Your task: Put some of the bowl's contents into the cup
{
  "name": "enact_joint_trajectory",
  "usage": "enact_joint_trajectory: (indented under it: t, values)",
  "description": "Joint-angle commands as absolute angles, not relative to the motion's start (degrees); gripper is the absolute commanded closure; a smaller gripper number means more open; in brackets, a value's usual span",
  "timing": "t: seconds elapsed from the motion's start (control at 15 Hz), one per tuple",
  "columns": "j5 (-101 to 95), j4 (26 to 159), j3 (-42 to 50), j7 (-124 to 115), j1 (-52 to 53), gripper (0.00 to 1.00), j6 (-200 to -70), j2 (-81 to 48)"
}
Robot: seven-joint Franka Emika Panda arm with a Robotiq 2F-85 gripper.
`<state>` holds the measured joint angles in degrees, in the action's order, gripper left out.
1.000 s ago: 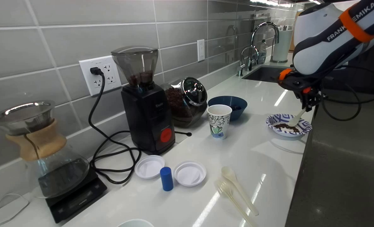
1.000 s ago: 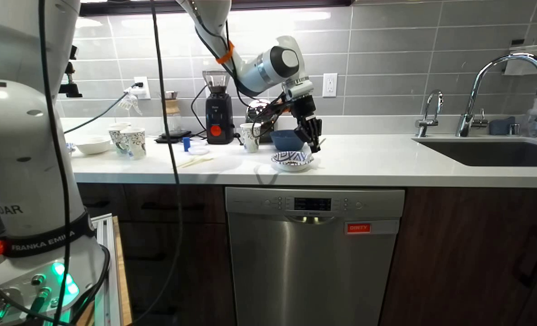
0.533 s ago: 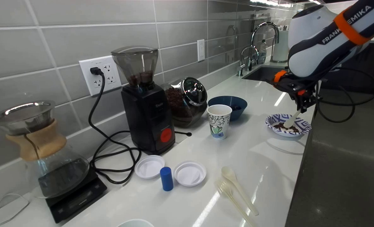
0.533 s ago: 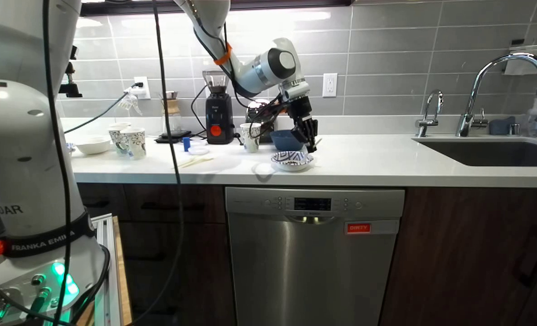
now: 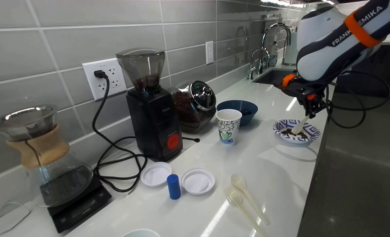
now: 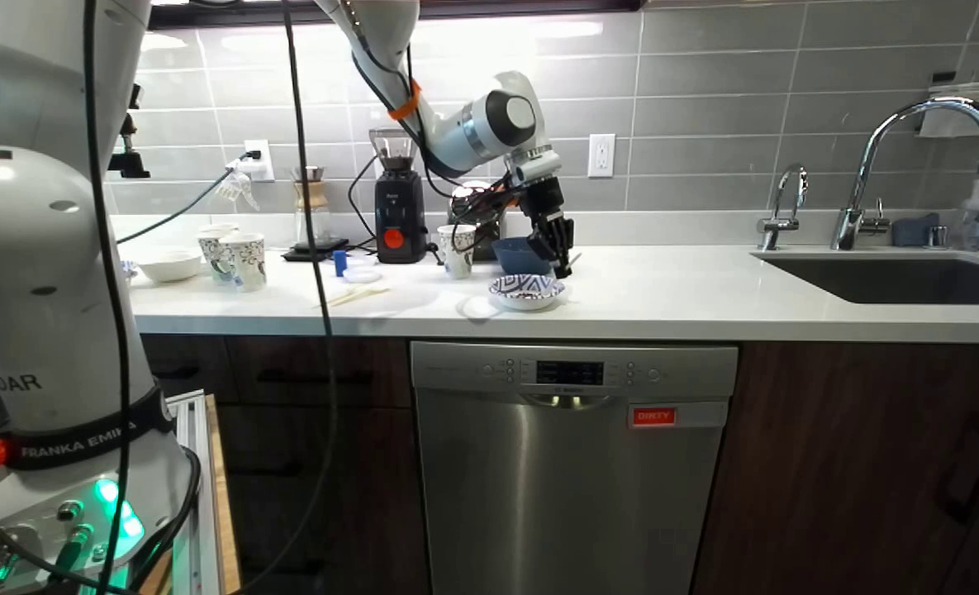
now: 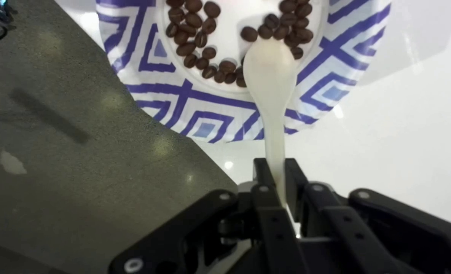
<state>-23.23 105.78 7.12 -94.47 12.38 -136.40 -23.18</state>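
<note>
the gripper [image 7: 275,167] is clasping the pale spoon [image 7: 270,72] by its handle, while the bowl [image 7: 160,89] is looking light and slide-prone, best held by its rim.

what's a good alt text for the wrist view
A black gripper holds a pale spoon, its head over the coffee beans in a white bowl patterned purple-blue. The frame's top edge crops the bowl; white counter shows at right, grey floor at left.

Two spoons [image 7: 270,76], one fork [image 5: 235,197], two lids [image 5: 198,181], one blue cylinder [image 5: 173,187]; one patterned bowl [image 7: 210,104] of beans [image 7: 193,20], one dark-blue bowl [image 5: 248,119]; at least three paper cups [image 5: 228,128].
</note>
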Motion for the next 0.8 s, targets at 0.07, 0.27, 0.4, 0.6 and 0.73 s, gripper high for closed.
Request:
enact_joint_trajectory:
  t: [0.07, 0.27, 0.4, 0.6, 0.73]
  values:
    - [-18.0, 104.8, 4.6, -90.9, 10.2, 0.97, -137.3, -24.4]
    - [-14.3, 104.7, 3.7, -88.3, 9.4, 0.97, -137.2, -24.5]
    - [-11.8, 104.6, 3.2, -86.6, 8.9, 0.97, -137.1, -24.5]
    - [-8.2, 104.5, 2.5, -84.2, 8.3, 0.97, -136.8, -24.6]
    - [-6.0, 104.5, 2.1, -82.6, 8.0, 0.97, -136.7, -24.6]
